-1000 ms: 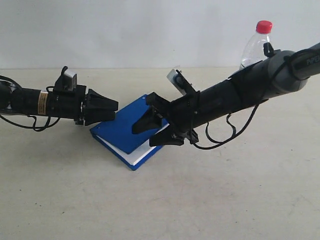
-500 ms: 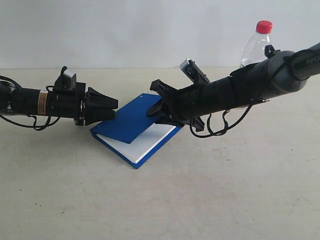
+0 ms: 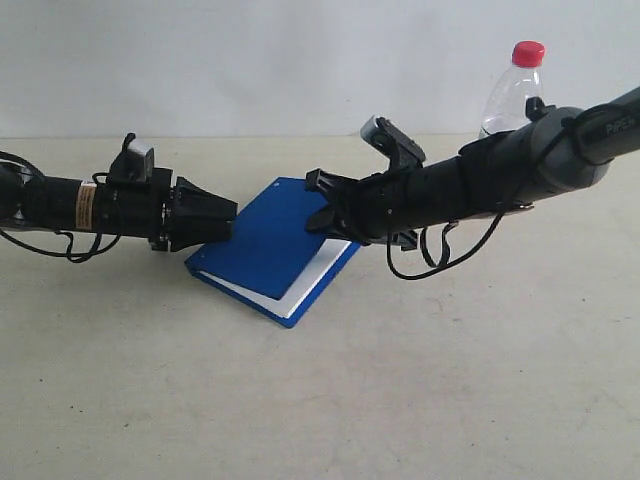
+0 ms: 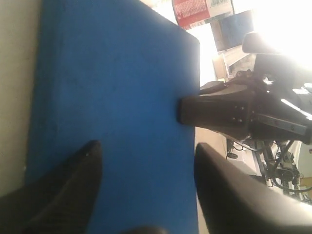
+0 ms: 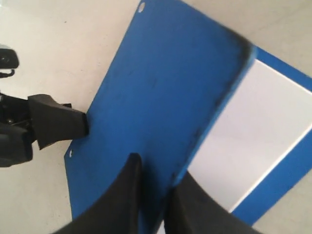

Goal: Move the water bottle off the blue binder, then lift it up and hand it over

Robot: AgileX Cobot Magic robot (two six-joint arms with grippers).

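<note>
Two arms meet over the pale table [image 3: 400,400], one from each side. Near its middle lies the blue binder [image 3: 262,238], with its top cover tilted up off the pages along the right edge. Behind the right arm the water bottle [image 3: 512,92] stands upright on the table, well apart from the binder. The clearing part reads as done, and the lift is the step in hand.

Noted at the right gripper [image 3: 320,208]: jaws narrow, pinching the free edge of the raised cover. The right wrist view shows a finger [image 5: 124,200] on either side of the board. Noted at the left gripper [image 3: 220,220]: jaws spread, nothing between them, tips at the binder's opposite, hinge edge.

Judgement on the lift: a pinch on one edge only opens the cover, while the lower board and pages stay flat on the table. The left gripper should close over the whole stack at the hinge side first. Then both should rise level and slowly, so nothing fans out or slips.

Containers: the binder holds white sheets [image 3: 320,268], visible under the lifted cover. The bottle is clear, with its red cap [image 3: 527,52] on; contents cannot be told.
</note>
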